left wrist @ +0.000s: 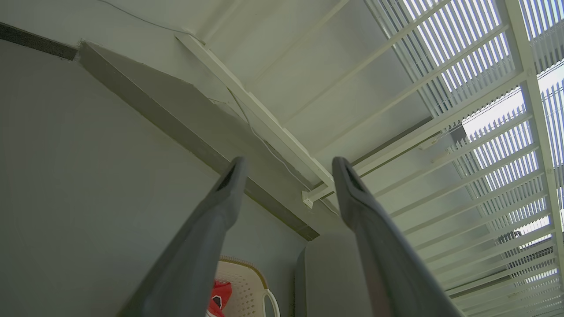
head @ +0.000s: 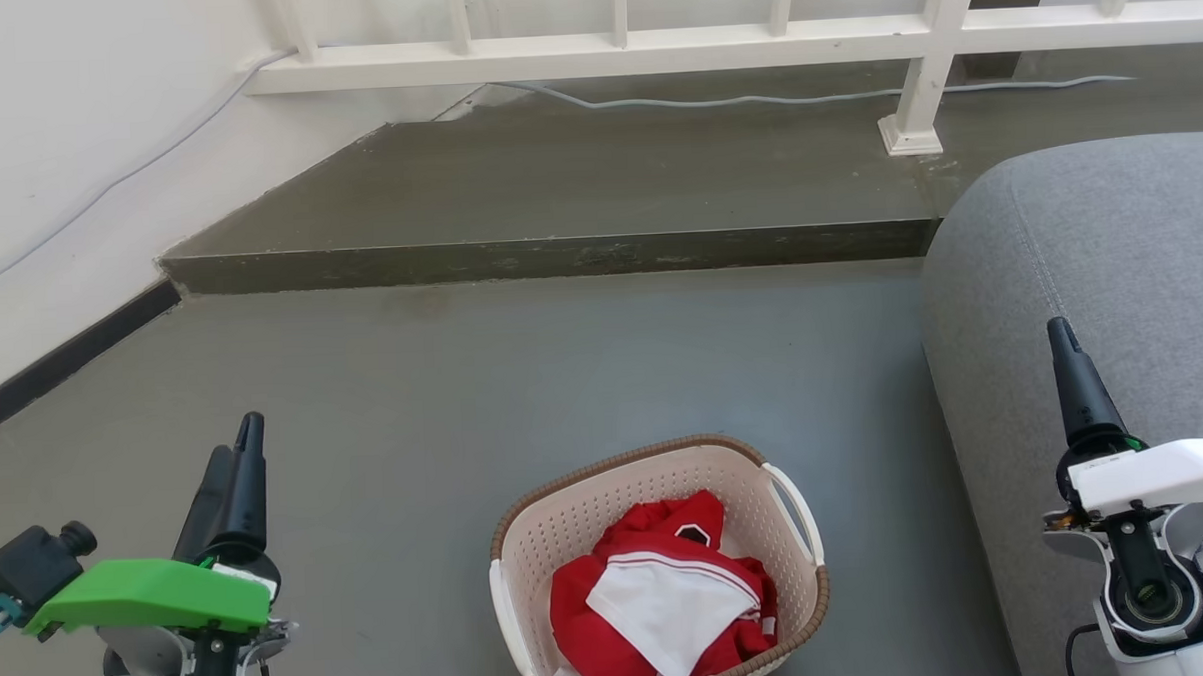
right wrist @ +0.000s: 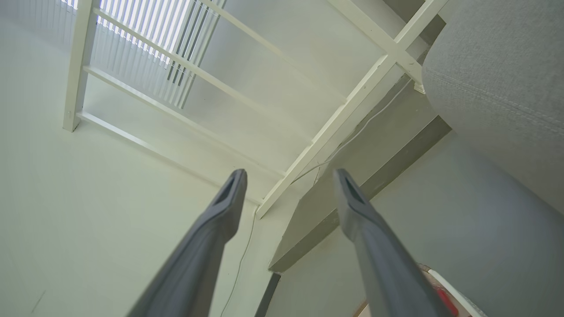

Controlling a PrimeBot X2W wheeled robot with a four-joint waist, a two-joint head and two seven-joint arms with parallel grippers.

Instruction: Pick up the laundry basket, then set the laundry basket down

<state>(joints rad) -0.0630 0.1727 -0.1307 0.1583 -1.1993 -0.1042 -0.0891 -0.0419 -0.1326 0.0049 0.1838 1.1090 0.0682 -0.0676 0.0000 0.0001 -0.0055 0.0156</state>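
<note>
- The basket (head: 568,524) stands on the grey floor (head: 563,379), low in the head view. It sits between the two grippers, and neither touches it.
- Red-and-white clothes (head: 661,596) lie bunched inside it.
- A white handle (head: 796,511) curves along the basket's right side, facing the sofa (head: 1088,241). Another runs along its left side.
- The left gripper (head: 237,446) hangs at lower left, well apart from the basket and pointing up the view. In the left wrist view its jaws stand spread, with nothing between them.
- The right gripper (head: 1067,347) is at lower right, in front of the grey sofa. The right wrist view shows its jaws parted and empty.
- The sofa's edge lies near the basket's right side.
- Beyond the basket a low step (head: 559,254) rises, with a white railing (head: 601,48) on it.
</note>
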